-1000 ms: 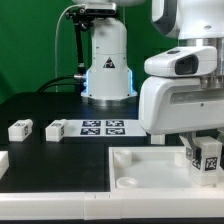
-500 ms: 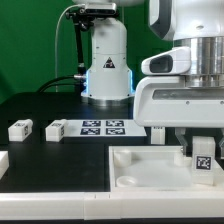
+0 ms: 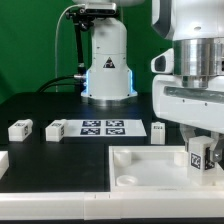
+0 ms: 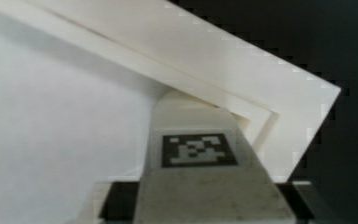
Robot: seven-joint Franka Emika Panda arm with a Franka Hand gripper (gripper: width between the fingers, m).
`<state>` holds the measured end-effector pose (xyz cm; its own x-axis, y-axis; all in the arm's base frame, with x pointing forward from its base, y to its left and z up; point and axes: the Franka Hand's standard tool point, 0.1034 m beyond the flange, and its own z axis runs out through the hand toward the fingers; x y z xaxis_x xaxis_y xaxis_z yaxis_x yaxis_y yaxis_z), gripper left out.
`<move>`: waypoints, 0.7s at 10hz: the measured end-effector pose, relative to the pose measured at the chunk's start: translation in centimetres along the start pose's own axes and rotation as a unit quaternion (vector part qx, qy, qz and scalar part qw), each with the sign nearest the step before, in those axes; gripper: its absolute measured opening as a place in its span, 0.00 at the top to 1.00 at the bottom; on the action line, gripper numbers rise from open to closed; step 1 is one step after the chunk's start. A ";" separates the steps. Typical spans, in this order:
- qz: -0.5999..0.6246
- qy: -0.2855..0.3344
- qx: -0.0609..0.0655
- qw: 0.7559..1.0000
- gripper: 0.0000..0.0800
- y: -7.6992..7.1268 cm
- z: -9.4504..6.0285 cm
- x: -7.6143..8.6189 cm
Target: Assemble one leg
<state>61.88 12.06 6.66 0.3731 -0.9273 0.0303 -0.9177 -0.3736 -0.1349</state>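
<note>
In the exterior view the arm hangs upright at the exterior view's right, wrist pointing down; its pincer [image 3: 198, 157] is clamped on the leg [image 3: 198, 155], tag facing out, over the large white piece [image 3: 150, 167] on the black surface [image 3: 60, 165]; in the wrist view the leg [image 4: 197, 150] sits between the fingers [image 4: 119, 202], above that piece's corner [image 4: 247, 85].

A flat white marker board [image 3: 103, 126] with black square tags is laid on the black table [image 3: 60, 160]. A green wall [image 3: 30, 40] is seen behind.
</note>
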 end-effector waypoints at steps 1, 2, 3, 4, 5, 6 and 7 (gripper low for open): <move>0.044 -0.001 0.001 0.999 0.64 0.0 0.0 0.0; 0.060 -0.003 0.001 0.998 0.63 0.0 0.0 0.1; 0.040 -0.004 0.002 0.999 0.63 0.0 0.0 0.1; 0.039 -0.004 0.002 0.999 0.35 0.0 0.0 0.0; 0.000 -0.003 0.003 1.000 0.35 0.0 0.0 0.1; -0.095 0.000 0.006 0.995 0.22 -0.2 -0.1 0.2; -0.157 0.000 0.007 0.988 0.20 -0.3 -0.1 -0.1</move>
<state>62.11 12.31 6.84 0.6382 -0.7664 0.0730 -0.7556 -0.6417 -0.1316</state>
